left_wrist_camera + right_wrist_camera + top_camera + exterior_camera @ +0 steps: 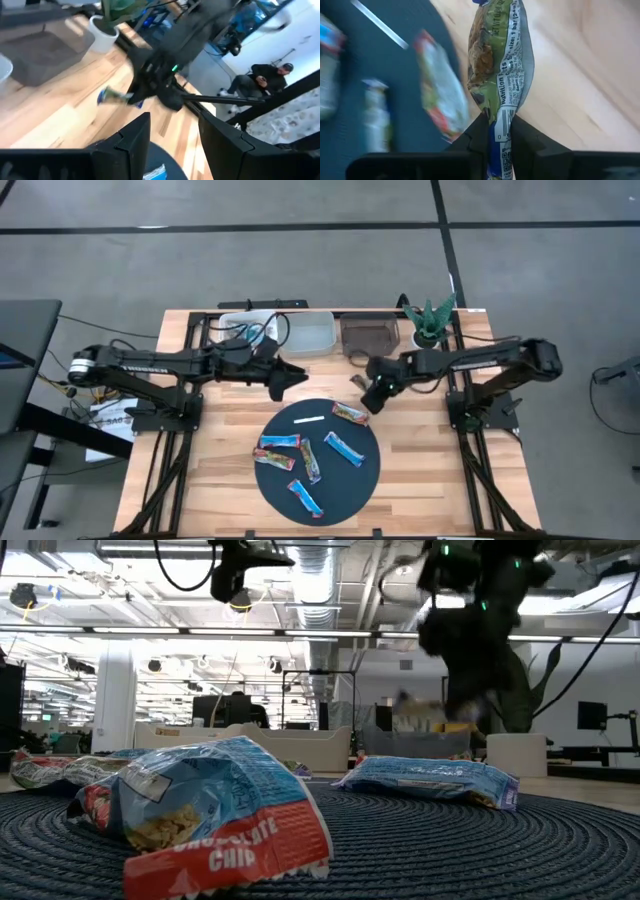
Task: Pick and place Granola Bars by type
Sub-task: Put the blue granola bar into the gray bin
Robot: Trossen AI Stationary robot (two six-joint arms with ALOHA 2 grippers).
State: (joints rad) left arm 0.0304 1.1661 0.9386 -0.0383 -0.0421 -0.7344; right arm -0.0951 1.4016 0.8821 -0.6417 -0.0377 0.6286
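The right claw (497,131) reaches over the tabletop (215,430), pinching a granola bar (500,60) by one end. The left claw (172,135) hovers with fingers spread.

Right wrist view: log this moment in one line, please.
right tool: shut on granola bar, lifted over table | left tool: open, idle by mat | six bars on mat

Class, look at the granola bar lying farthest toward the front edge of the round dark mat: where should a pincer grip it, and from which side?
Grip the granola bar across its narrow middle, coming straight down from above. It lies flat and diagonal on the mat, so turn the fingers square to its long axis; neighbouring bars lie apart, leaving room.
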